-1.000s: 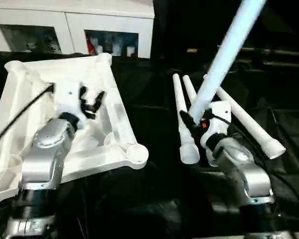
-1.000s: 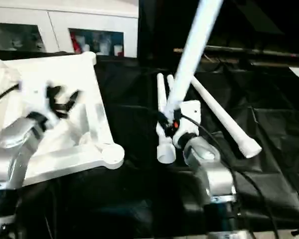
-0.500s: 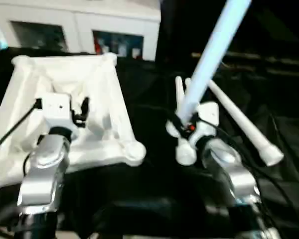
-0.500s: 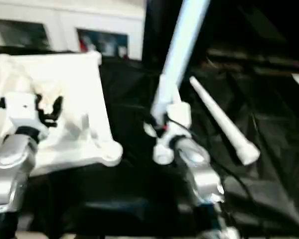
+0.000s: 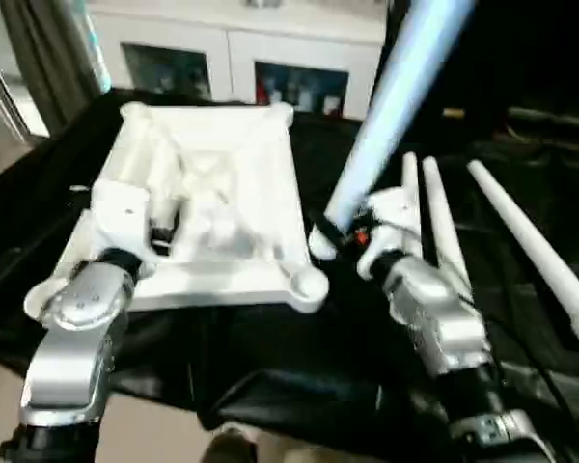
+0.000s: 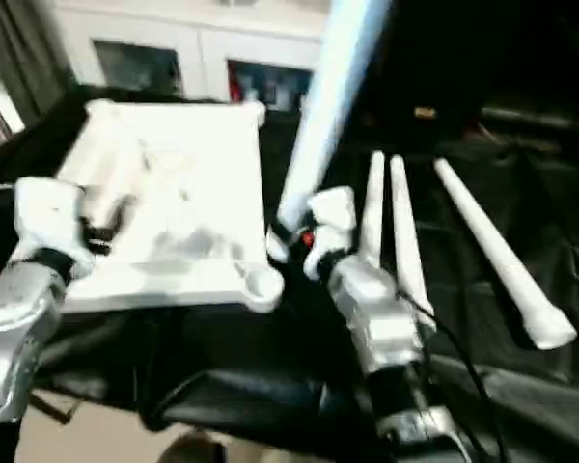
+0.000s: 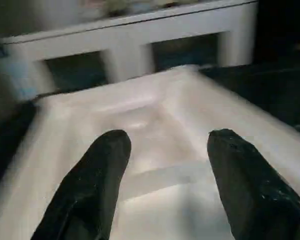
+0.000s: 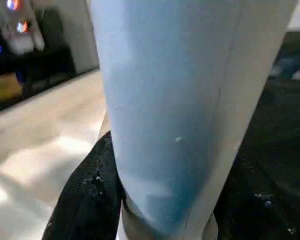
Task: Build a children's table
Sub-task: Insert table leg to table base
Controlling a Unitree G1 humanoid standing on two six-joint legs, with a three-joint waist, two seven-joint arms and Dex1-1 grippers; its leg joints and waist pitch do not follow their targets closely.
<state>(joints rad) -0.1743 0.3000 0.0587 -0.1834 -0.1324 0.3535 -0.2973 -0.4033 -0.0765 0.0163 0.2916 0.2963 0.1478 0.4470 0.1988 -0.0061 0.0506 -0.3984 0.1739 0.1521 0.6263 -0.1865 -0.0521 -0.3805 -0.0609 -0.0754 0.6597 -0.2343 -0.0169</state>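
The table top (image 5: 212, 207) lies ribbed side up at the surface's (image 5: 521, 318) left edge, unmoved. Three legs (image 5: 531, 246) lie right. The left claw (image 7: 162, 165), fingers spread, has moved left over the ribs. The right claw (image 8: 160, 200) still pinches the raised leg (image 5: 391, 106).
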